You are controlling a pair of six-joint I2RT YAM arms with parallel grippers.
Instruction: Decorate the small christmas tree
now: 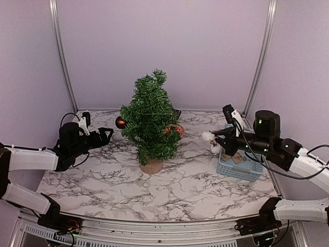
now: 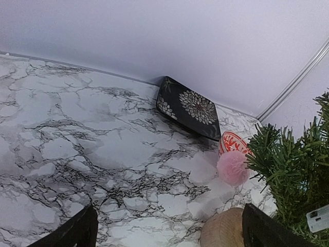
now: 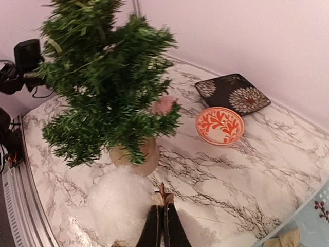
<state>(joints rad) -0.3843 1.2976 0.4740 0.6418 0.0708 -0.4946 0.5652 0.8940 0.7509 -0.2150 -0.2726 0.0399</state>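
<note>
The small christmas tree [image 1: 149, 121] stands mid-table on its round tan base [image 1: 152, 165]. A dark red ball [image 1: 120, 122] hangs on its left side, and a pink pom-pom [image 2: 233, 168] hangs on a low branch. My right gripper [image 1: 215, 139] is right of the tree, above the table. In the right wrist view it [image 3: 163, 208] is shut on the small tan loop of a white fluffy ornament [image 3: 121, 203]. The tree also shows in that view [image 3: 103, 77]. My left gripper [image 1: 105, 135] is open and empty left of the tree, and its fingers [image 2: 77, 231] are wide apart, with the base [image 2: 222, 229] just inside the right one.
A light blue basket [image 1: 239, 165] with small items sits under my right arm. An orange-patterned bowl [image 3: 220, 125] and a black floral square plate [image 3: 232, 92] lie behind the tree near the back wall. The marble tabletop [image 1: 103, 180] ends at a metal front rail.
</note>
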